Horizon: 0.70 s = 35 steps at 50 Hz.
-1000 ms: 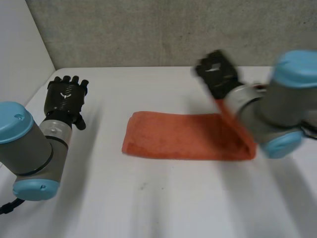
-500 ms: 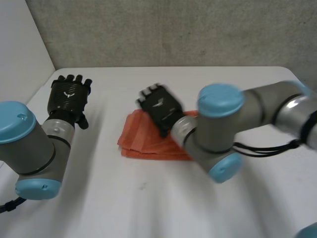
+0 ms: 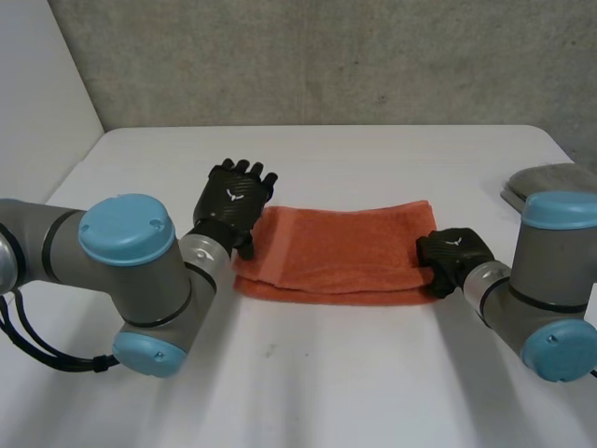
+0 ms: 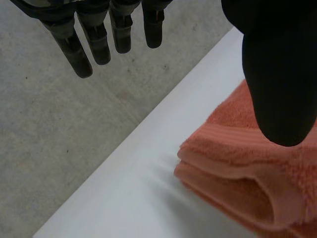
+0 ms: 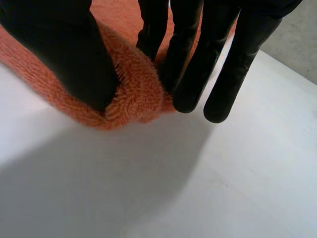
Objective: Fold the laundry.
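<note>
Pinching towel (image 3: 336,245) edge: right hand (image 3: 454,257), table (image 3: 326,373) beyond.

The head camera sits high, behind and between the arms, looking down and forward across the table (image 3: 308,392) to the far wall (image 3: 308,56). The left wrist camera looks closely along the left hand (image 4: 277,74) toward that wall. The right wrist camera, nearer still, looks along the right hand (image 5: 74,54) down at the table. All three views share the towel (image 3: 345,247): the left wrist view takes in its left end, the right wrist view its right end.
</note>
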{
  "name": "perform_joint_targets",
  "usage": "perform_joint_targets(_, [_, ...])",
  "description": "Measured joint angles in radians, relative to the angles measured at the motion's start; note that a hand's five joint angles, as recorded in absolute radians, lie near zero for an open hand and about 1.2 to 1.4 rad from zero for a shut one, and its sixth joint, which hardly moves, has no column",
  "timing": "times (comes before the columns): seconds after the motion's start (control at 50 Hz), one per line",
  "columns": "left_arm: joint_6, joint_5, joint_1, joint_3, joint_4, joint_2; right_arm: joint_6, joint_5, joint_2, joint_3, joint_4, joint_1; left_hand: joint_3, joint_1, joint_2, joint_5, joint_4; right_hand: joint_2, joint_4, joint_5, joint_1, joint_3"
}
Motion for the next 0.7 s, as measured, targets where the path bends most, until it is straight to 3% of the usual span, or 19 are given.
perform_joint_targets(0.2, [-0.005, -0.032, 0.046, -0.04, -0.012, 0.08, -0.184, 0.023, -0.063, -0.058, -0.025, -0.018, 0.0, 0.0, 0.0, 0.0, 0.0, 0.035, 0.059, 0.046, 0.039, 0.054])
perform_joint_targets(0.32, [-0.028, -0.045, 0.097, -0.058, -0.012, 0.141, -0.233, 0.015, -0.082, -0.203, -0.022, 0.108, 0.0, 0.0, 0.0, 0.0, 0.0, 0.046, 0.059, 0.069, 0.047, 0.054])
perform_joint_targets(0.4, [-0.056, -0.05, 0.122, -0.06, -0.016, 0.162, -0.23, -0.023, -0.05, -0.274, -0.02, 0.191, 0.0, 0.0, 0.0, 0.0, 0.0, 0.046, 0.059, 0.072, 0.047, 0.054])
perform_joint_targets(0.44, [-0.073, -0.051, 0.132, -0.059, -0.021, 0.169, -0.221, -0.112, 0.022, -0.362, -0.014, 0.294, 0.0, 0.0, 0.0, 0.0, 0.0, 0.052, 0.06, 0.08, 0.067, 0.054])
perform_joint_targets(0.5, [-0.089, -0.05, 0.137, -0.058, -0.028, 0.17, -0.214, -0.198, 0.095, -0.415, 0.0, 0.355, 0.0, 0.0, 0.0, 0.0, 0.0, 0.054, 0.06, 0.08, 0.067, 0.057])
perform_joint_targets(0.54, [-0.098, -0.049, 0.137, -0.057, -0.034, 0.167, -0.211, -0.246, 0.147, -0.448, 0.023, 0.383, 0.0, 0.0, 0.0, 0.0, 0.0, -0.066, -0.043, -0.019, -0.051, -0.062])
perform_joint_targets(0.56, [-0.101, -0.048, 0.135, -0.056, -0.036, 0.166, -0.209, -0.258, 0.17, -0.463, 0.038, 0.392, 0.0, 0.0, 0.0, 0.0, 0.0, -0.321, -0.288, -0.254, -0.287, -0.29])
perform_joint_targets(0.64, [-0.108, -0.043, 0.115, -0.041, -0.043, 0.154, -0.174, -0.213, 0.224, -0.516, 0.113, 0.404, 0.0, 0.0, 0.0, 0.0, 0.0, -0.877, -0.866, -0.811, -0.676, -0.877])
perform_joint_targets(0.7, [-0.113, -0.035, 0.094, -0.018, -0.046, 0.138, -0.116, -0.147, 0.221, -0.532, 0.143, 0.396, 0.0, 0.0, 0.0, 0.0, 0.0, -0.903, -0.895, -0.837, -0.68, -0.91])
